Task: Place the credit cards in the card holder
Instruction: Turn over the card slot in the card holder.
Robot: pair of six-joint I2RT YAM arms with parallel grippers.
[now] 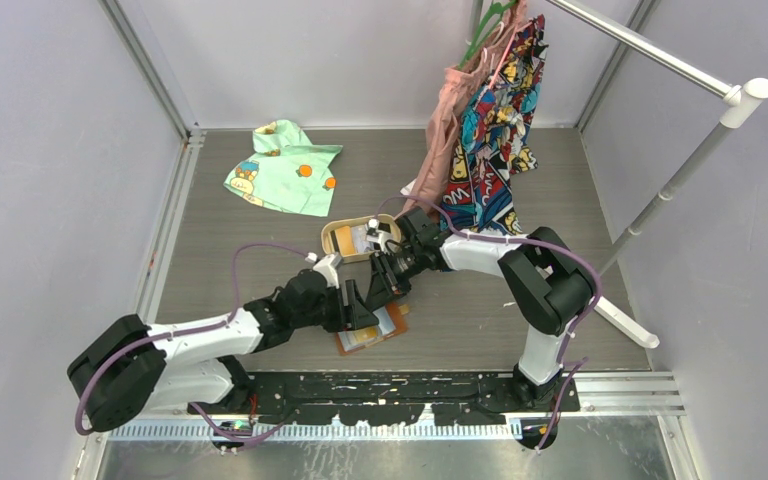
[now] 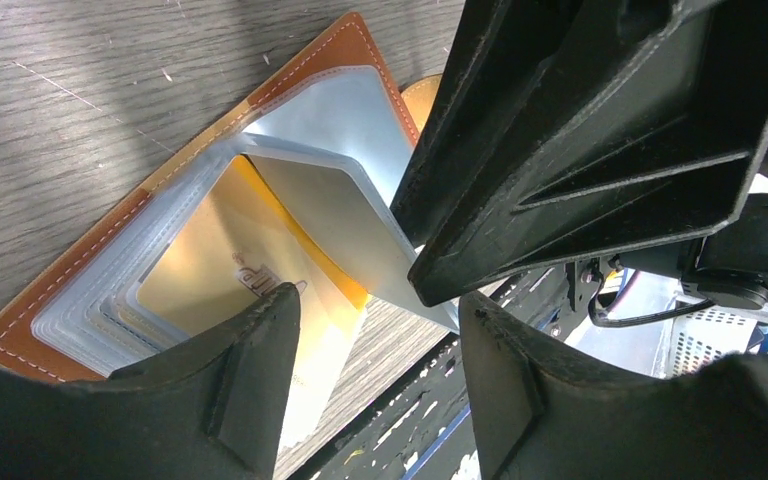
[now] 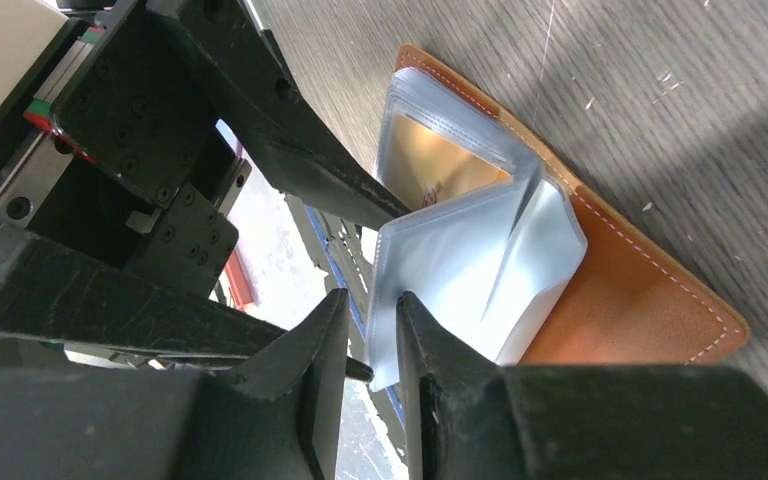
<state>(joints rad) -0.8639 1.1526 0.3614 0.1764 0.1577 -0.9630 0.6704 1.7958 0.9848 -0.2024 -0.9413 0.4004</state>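
The card holder (image 1: 370, 340) lies open on a grey wood-grain tabletop (image 1: 260, 200) between pale walls, with a tan tray (image 1: 333, 240) just behind it. Above it the left pincer (image 2: 378, 300) gapes empty. The right pincer (image 3: 370, 305) is part open around its clear sleeve (image 3: 460, 270).

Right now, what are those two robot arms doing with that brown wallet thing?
They're working on the open card holder lying on the table. The right end effector is part open around one of its clear sleeves, which stands raised. The left end effector hovers open just above, holding nothing. One gold card already sits in a sleeve. More cards wait in the tan tray behind.
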